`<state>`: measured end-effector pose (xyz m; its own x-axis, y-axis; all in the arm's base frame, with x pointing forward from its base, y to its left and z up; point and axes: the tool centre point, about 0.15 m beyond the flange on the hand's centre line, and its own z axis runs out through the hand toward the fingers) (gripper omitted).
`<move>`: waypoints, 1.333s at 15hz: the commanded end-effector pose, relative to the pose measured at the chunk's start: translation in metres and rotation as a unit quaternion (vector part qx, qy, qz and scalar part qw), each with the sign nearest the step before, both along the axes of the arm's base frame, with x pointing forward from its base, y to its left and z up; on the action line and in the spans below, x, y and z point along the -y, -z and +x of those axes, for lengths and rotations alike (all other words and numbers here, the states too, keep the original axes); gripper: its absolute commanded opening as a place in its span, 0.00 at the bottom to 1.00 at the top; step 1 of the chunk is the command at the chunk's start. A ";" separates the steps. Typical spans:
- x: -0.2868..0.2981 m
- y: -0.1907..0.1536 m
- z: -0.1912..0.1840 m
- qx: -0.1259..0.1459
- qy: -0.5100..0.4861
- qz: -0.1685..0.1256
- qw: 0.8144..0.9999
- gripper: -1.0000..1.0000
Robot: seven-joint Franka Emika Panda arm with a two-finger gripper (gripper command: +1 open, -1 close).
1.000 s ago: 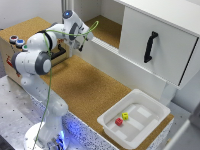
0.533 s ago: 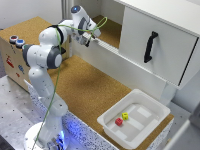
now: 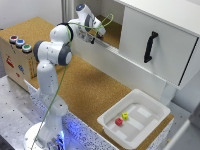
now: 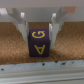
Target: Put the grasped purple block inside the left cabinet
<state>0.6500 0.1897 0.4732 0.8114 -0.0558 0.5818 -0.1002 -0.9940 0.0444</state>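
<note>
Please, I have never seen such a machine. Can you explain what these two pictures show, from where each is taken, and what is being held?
The white jointed robot arm is shown from a camera standing off it. Its gripper, the two-fingered grasping part, reaches into the open white cabinet with the cork-brown floor. The other picture comes from a camera on the wrist: there the gripper is shut on a small purple block with yellow letters, held just above cork. On the cork table, a shallow white plastic tray holds a red cube and a yellow cube.
</note>
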 end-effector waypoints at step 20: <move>-0.024 0.055 -0.193 -0.108 0.016 0.073 0.991 1.00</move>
